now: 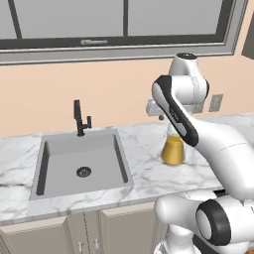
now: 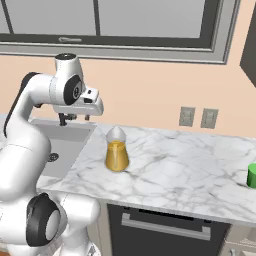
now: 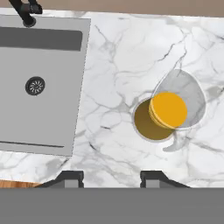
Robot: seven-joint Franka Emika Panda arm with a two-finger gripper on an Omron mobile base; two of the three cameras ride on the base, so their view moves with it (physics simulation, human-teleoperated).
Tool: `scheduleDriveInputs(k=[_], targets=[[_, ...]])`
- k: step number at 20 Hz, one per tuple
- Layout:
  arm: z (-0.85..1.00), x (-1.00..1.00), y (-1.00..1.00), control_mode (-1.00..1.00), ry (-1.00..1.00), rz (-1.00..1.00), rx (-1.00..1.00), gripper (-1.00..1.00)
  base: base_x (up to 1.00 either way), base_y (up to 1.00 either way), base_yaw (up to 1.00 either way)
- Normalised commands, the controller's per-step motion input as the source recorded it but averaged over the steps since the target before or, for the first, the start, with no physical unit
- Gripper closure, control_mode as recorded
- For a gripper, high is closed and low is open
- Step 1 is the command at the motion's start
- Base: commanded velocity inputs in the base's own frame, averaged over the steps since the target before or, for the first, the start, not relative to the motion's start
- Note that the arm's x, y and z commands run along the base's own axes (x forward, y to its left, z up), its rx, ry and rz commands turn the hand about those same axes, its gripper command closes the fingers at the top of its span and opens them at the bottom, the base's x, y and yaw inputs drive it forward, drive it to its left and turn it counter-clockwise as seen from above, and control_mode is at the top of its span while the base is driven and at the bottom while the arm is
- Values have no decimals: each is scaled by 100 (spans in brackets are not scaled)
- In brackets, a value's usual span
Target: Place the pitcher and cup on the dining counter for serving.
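Note:
The pitcher stands upright on the marble wall counter, just right of the sink. It is golden-yellow below and clear at the rim. From above, the pitcher lies ahead and to the right of my fingertips. My gripper hangs high above the counter between sink and pitcher, open, with nothing between its fingers. In the left base view the gripper is mostly hidden behind my forearm. The green cup sits at the counter's far right edge. The dining counter is out of view.
A grey sink with a black faucet lies left of the pitcher. Two wall outlets sit on the peach wall, under a wide window. An oven front is below the counter.

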Motion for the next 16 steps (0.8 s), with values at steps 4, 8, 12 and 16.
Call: scheduleDriveInputs(k=[4, 8, 12, 16], targets=[[-5, -30, -16, -100, -3, -2, -2, -100, 0, 0, 0], [-43, -39, -77, -100, -1, -1, 0, -100, 0, 0, 0], [-81, -20, -74, -100, 5, 0, 0, -100, 0, 0, 0], [-76, 2, -29, -100, 2, 0, 0, -100, 0, 0, 0]])
